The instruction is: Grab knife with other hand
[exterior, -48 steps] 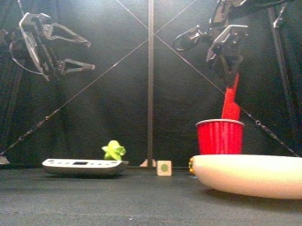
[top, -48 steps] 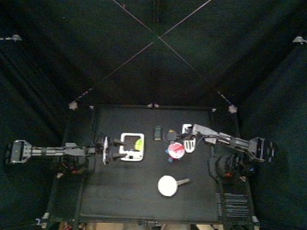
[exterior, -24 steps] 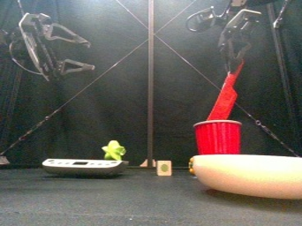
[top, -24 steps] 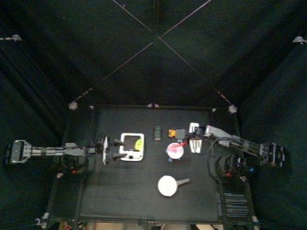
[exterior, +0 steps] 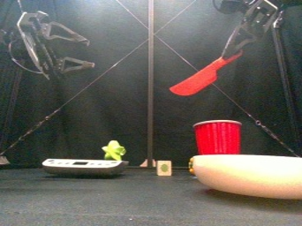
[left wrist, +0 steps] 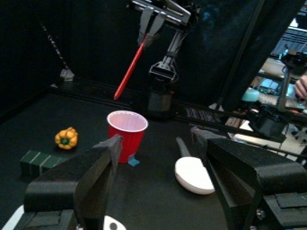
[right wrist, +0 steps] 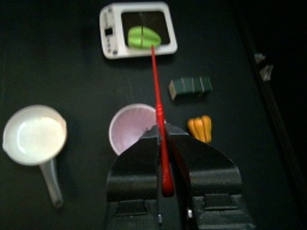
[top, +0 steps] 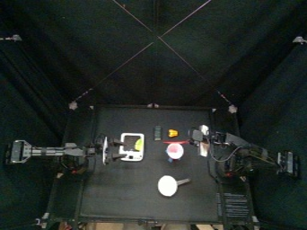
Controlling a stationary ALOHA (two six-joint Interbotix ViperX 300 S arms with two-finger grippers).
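The knife (exterior: 203, 78) is a thin red sliver held in the air, tilted, well above the red cup (exterior: 218, 137). My right gripper (exterior: 245, 37) is shut on its upper end. In the right wrist view the knife (right wrist: 160, 99) runs out from the jaws (right wrist: 168, 151) over the cup (right wrist: 142, 130). The left wrist view shows the knife (left wrist: 135, 65) hanging from the right gripper (left wrist: 162, 18) above the cup (left wrist: 127, 135). My left gripper (exterior: 73, 48) is open and empty, high at the left; it also shows in the top view (top: 108, 148).
A white scale (exterior: 83, 165) with a green thing (exterior: 113, 150) stands at the left. The white round disc with a stub (top: 168, 184) lies near the front. A small orange piece (right wrist: 200, 128) and a dark block (right wrist: 192, 87) lie beyond the cup.
My right gripper has lifted the knife out of the red cup, up and to the right. The knife has swung from nearly upright to strongly tilted. The left arm has not moved.
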